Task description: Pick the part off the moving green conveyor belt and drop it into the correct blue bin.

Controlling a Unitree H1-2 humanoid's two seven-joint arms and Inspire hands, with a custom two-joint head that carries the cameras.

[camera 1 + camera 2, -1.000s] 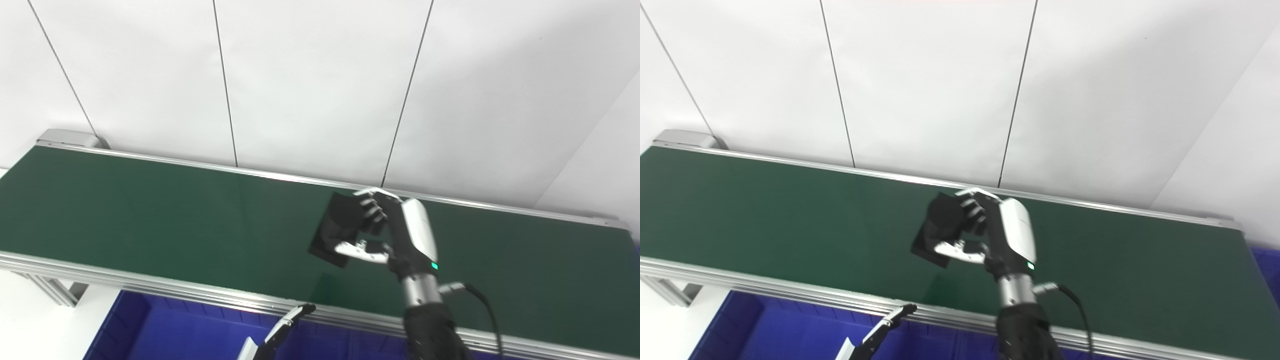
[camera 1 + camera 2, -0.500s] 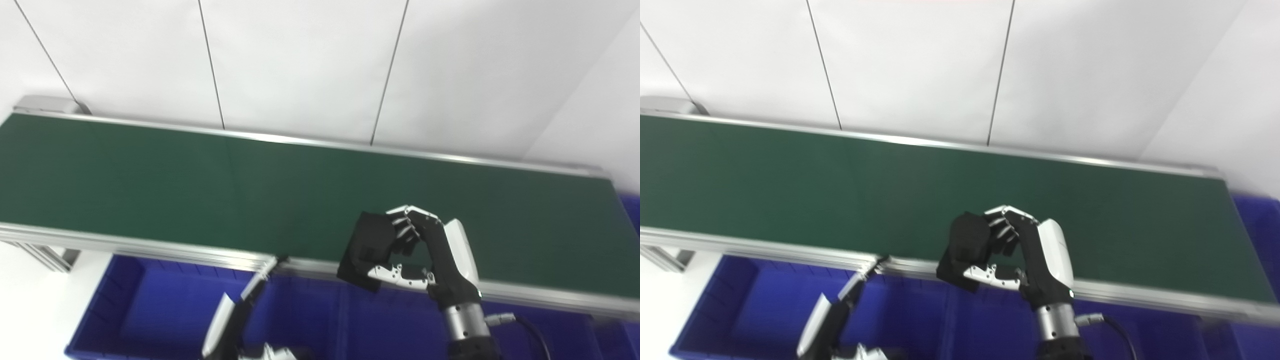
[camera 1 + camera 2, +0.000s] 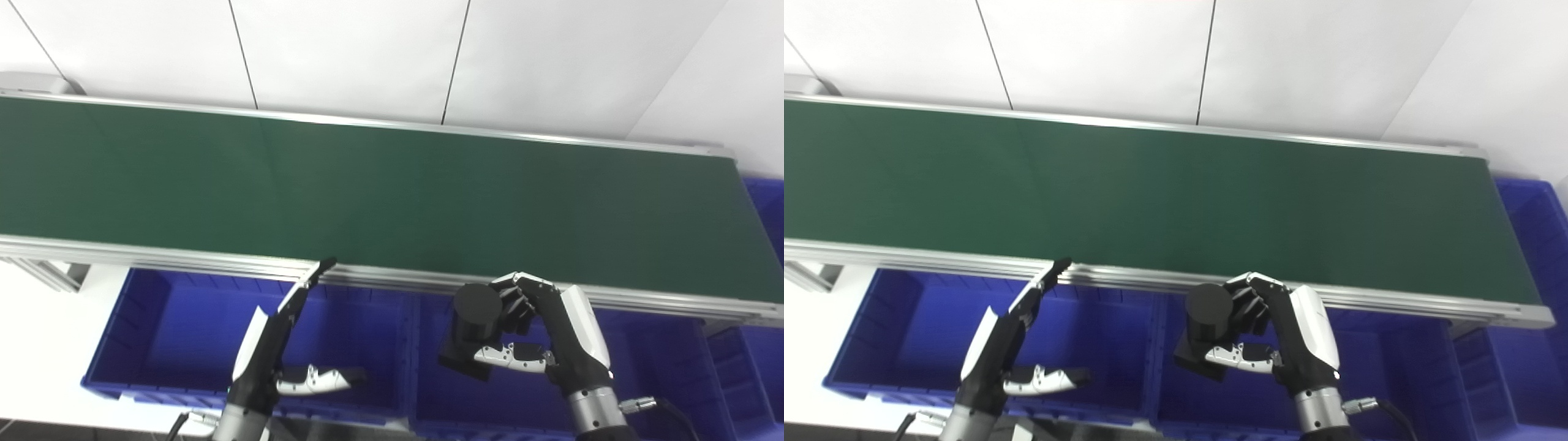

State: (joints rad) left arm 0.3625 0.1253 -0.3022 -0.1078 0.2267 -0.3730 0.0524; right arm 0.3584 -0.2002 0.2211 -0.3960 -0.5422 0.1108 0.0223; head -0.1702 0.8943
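Part (image 3: 470,327): black, cylinder on flat base; looks rigid, light, smooth; clasped in right hand (image 3: 551,343) over middle blue bin (image 3: 429,392), off conveyor belt (image 3: 367,196); left hand (image 3: 275,343) spread, empty.

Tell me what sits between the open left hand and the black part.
Only the blue wall dividing two bins lies between the left hand and the black part held by the right hand; both views show it.
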